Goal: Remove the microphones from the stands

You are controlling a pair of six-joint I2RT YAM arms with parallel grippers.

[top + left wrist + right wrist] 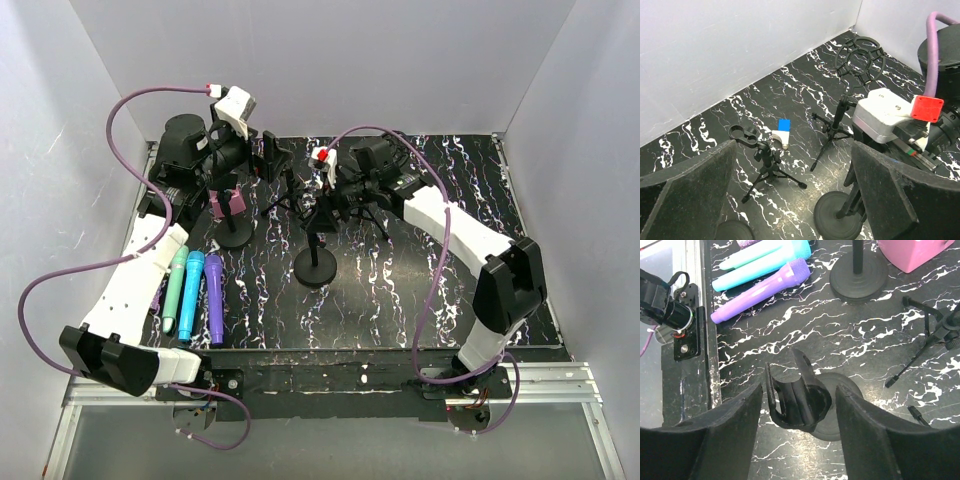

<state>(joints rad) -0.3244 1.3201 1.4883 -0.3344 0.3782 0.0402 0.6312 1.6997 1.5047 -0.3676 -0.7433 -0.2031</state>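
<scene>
The counter (420, 290) carries everything. The left hand (792, 170) hangs near the back, fully spread and empty. The right hand (799, 412) is open too, its fingers either side of the top of the round-based stand (317, 262), clamping nothing visible. The green microphone (176, 292), blue microphone (192, 292) and purple microphone (213, 300) lie side by side at the left of the counter. The stand's clip (790, 385) is bare, so removal looks done; yet the right hand is closing on the clip.

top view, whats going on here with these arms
The right gripper straddles the empty black clip of the black round-base stand, jaws apart. A green microphone, a blue microphone and a purple microphone lie flat on the left of the black marbled table. The left gripper hangs open at the back left.
</scene>
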